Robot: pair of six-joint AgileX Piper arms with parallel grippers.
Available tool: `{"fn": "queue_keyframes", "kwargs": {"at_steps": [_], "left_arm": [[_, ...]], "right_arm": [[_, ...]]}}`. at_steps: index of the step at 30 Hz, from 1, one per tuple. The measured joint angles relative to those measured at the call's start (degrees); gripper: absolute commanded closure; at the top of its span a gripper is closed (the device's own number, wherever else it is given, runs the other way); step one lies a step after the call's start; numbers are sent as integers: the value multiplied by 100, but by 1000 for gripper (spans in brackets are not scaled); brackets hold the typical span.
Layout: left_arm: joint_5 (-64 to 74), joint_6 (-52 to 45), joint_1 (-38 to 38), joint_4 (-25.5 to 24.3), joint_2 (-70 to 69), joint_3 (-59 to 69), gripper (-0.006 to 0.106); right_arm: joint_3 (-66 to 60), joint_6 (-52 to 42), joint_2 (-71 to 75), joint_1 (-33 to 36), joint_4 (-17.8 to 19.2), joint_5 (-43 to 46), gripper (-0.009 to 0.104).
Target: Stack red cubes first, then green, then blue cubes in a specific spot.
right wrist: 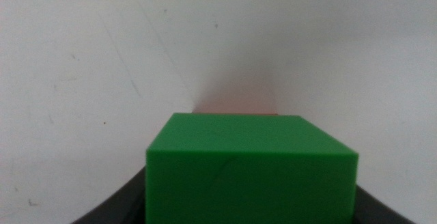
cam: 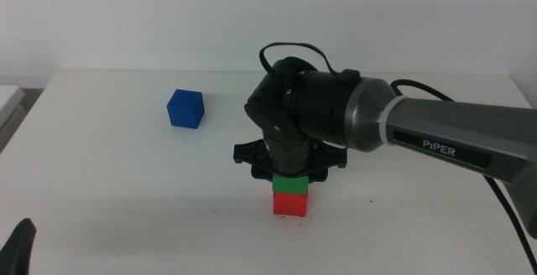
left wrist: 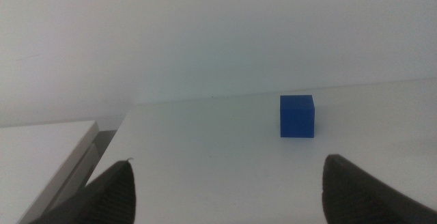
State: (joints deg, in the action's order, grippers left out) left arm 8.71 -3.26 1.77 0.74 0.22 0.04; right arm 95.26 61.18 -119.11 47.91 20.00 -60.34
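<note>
The red cube (cam: 289,204) sits on the white table near the front middle, covering the specific spot. The green cube (cam: 290,184) rests squarely on top of it. My right gripper (cam: 290,177) comes down from above and is shut on the green cube (right wrist: 251,169), which fills the space between its jaws in the right wrist view. The blue cube (cam: 185,108) stands alone at the back left, and the left wrist view also shows this blue cube (left wrist: 297,115) ahead. My left gripper (left wrist: 225,190) waits open at the front left corner, holding nothing.
The table's left edge (left wrist: 102,149) drops off beside the left gripper, with a lower white surface (left wrist: 41,149) beyond it. The right arm's body (cam: 436,137) stretches over the right half of the table.
</note>
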Motion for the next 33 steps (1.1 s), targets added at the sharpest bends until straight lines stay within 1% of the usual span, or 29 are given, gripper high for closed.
{"fn": "queue_keyframes", "kwargs": {"at_steps": [3,4,7,10,12,14,16,18,21,25,29,31,33], "left_arm": [[0,0,0,0,0,0,7],[0,0,0,0,0,0,7],[0,0,0,0,0,0,7],[0,0,0,0,0,0,7],[0,0,0,0,0,0,7],[0,0,0,0,0,0,7],[0,0,0,0,0,0,7],[0,0,0,0,0,0,7],[0,0,0,0,0,0,7],[0,0,0,0,0,0,7],[0,0,0,0,0,0,7],[0,0,0,0,0,0,7],[0,0,0,0,0,0,7]], "right_arm": [[0,0,-11,0,0,19,81],[0,-12,-11,0,0,19,42],[0,-42,-11,0,0,19,24],[0,-71,-11,0,0,19,11],[0,-101,-11,0,9,19,8],[0,-186,17,11,9,-23,9],[0,-409,179,69,20,-270,9],[0,-708,528,203,107,-567,9],[-119,-1197,1527,550,368,-721,9],[-744,-1703,3401,1086,621,-745,9],[-1833,-2087,4975,1235,728,-477,9],[-2474,-2285,5762,1243,878,-220,9],[-2985,-2551,6525,1243,909,49,9]]}}
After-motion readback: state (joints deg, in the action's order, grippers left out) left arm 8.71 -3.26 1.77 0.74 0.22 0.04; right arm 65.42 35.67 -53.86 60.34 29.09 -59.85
